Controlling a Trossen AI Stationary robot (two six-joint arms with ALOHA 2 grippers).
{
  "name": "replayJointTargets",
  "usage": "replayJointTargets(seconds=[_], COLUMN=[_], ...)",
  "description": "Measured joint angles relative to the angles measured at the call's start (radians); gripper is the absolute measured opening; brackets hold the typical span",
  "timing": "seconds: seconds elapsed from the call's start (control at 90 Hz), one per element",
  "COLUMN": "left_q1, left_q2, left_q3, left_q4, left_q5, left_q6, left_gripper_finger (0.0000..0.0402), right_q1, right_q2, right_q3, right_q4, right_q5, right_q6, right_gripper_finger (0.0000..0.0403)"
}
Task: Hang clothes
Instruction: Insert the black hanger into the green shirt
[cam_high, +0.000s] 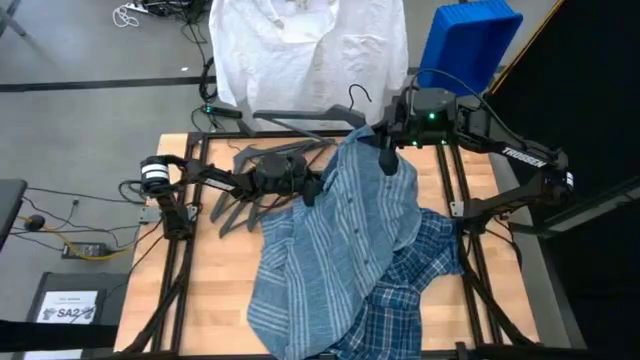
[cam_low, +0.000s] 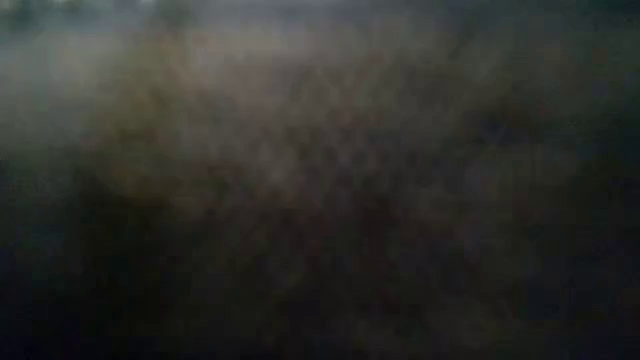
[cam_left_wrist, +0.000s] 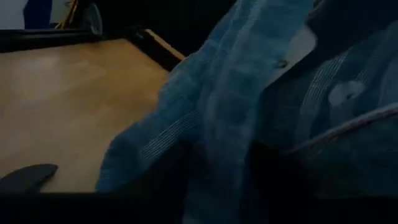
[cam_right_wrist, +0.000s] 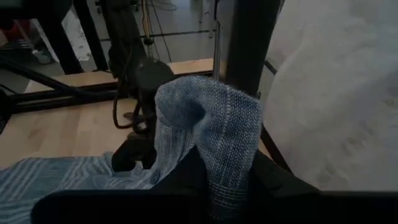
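Right gripper (cam_high: 387, 160): pinches a fold of the striped shirt (cam_high: 330, 240) at its far edge, jaws closed on cloth.
Left gripper (cam_high: 312, 187): at the shirt's left edge; jaws hidden by fabric, cannot tell.
Plaid shirt (cam_high: 420, 265): mostly buried under the striped one.
White shirt (cam_high: 300, 50): hangs beyond the table, top cut off.
Hangers (cam_high: 255, 170): partly under the left arm.
Low view: nothing legible.

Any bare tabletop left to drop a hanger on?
Yes: bare table on the left, bordered by the striped shirt and hangers. Small strip right of the plaid shirt. Middle is covered.
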Motion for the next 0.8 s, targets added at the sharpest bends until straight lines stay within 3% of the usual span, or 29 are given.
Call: replayJointTargets(seconds=[0.167, 0.467, 0.6, 0.8], left_q1=[0.002, 0.033, 0.048, 0.052], left_q2=[0.006, -0.035, -0.116, -0.296], left_q3=[0.0, 0.0, 0.0, 0.003], left_q4=[0.021, -0.047, -0.199, -0.479], left_q5=[0.0, 0.031, 0.026, -0.072], left_q6=[0.029, 0.062, 0.122, 0.224], left_gripper_finger=[0.0012, 0.0001, 0.0, 0.0], right_q1=[0.0, 0.0, 0.001, 0.008], right_q2=[0.0, -0.019, -0.048, -0.086], right_q3=[0.0, 0.0, 0.0, -0.002], right_q4=[0.006, -0.025, -0.071, -0.126], right_q5=[0.0, -0.002, -0.004, -0.006], right_q6=[0.0, -0.038, -0.053, -0.062], right_gripper_finger=[0.0027, 0.0027, 0.0027, 0.0027])
